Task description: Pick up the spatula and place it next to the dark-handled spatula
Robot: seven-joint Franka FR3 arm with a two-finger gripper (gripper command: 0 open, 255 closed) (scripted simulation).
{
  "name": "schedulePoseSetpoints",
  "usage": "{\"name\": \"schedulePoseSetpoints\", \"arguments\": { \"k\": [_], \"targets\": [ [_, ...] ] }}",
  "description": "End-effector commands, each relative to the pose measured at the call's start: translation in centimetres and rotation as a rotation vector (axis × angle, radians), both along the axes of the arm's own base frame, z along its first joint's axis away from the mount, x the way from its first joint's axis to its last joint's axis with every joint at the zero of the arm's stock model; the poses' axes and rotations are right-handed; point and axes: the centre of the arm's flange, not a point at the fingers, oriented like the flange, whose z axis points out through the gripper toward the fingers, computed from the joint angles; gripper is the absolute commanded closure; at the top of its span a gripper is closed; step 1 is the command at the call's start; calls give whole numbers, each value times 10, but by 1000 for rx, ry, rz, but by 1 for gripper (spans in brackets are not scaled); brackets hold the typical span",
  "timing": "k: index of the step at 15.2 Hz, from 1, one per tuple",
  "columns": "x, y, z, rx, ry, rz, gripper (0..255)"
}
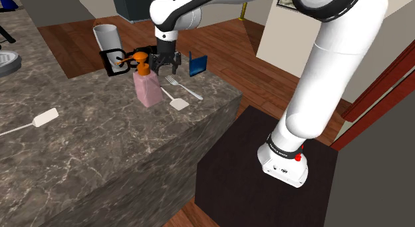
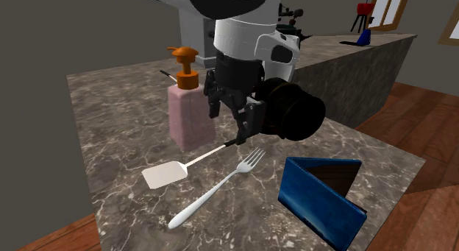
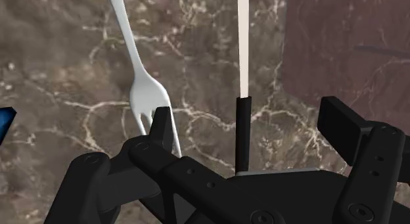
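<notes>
Fingers are apart, straddling the dark-handled spatula without touching it. The other spatula lies on the worktop, well off at 8 o'clock in the shoulder view. Reads as pre-grasp to me; I'd lower, then close.

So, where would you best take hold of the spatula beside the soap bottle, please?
I'd grip the spatula by its thin black handle, coming down from above. It lies flat on the counter, so only its long sides are free, with the fork close on one side and the soap bottle on the other. The open gripper straddles it.
</notes>
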Motion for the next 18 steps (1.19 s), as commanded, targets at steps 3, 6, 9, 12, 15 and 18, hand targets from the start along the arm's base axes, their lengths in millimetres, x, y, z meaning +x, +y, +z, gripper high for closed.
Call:
{"name": "schedulePoseSetpoints", "arguments": {
  "k": [3, 6, 9, 12, 15, 18],
  "targets": [
    [26, 11, -23, 5, -3, -10, 0],
    [25, 14, -39, 5, -3, -10, 0],
    [25, 18, -57, 5, -3, -10, 0],
    [25, 18, -57, 5, -3, -10, 0],
    [25, 18, -57, 5, -3, -10, 0],
    [25, 18, -57, 5, -3, -10, 255]
  ]
}}
